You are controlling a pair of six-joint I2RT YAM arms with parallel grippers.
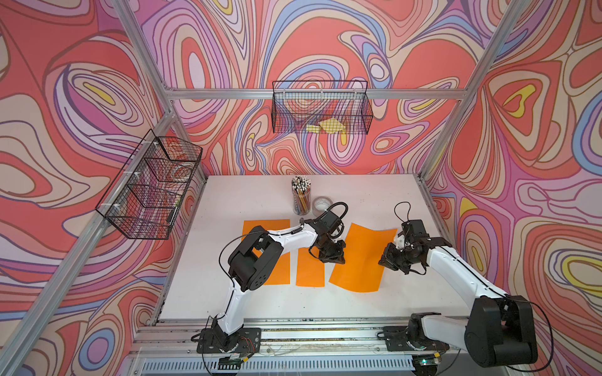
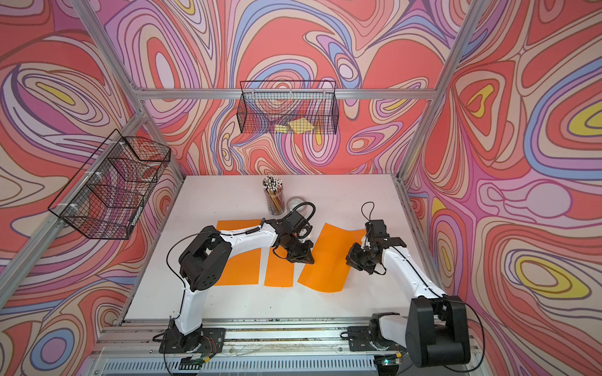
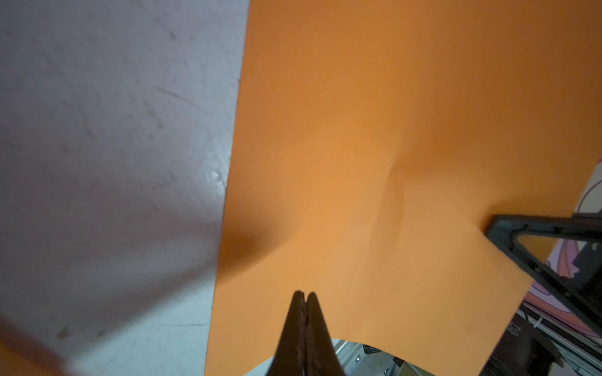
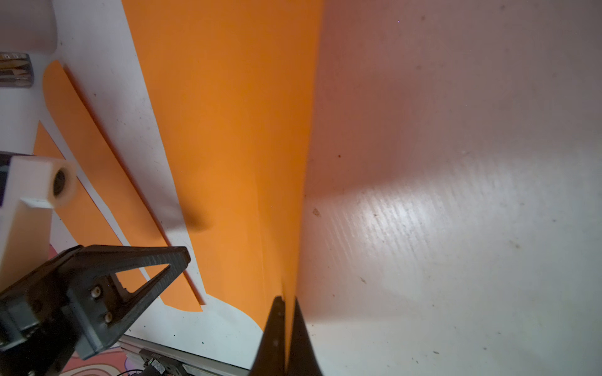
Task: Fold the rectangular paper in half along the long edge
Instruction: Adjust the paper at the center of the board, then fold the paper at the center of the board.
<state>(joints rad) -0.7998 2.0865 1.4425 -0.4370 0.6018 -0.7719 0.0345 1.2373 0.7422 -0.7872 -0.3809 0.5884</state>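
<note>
Both clamped tight, the left pincer (image 1: 339, 259) is empty over the orange rectangular paper (image 1: 358, 260) and the right pincer is gripping the paper by its 3 o'clock long edge, and the sheet is bowing slightly between them. The paper is sitting toward 3 o'clock on the white bench (image 1: 260, 299). Two more orange sheets (image 1: 309, 273) are lying at its 9 o'clock, and a pencil cup (image 1: 301, 198) is standing at its 11 o'clock.
</note>
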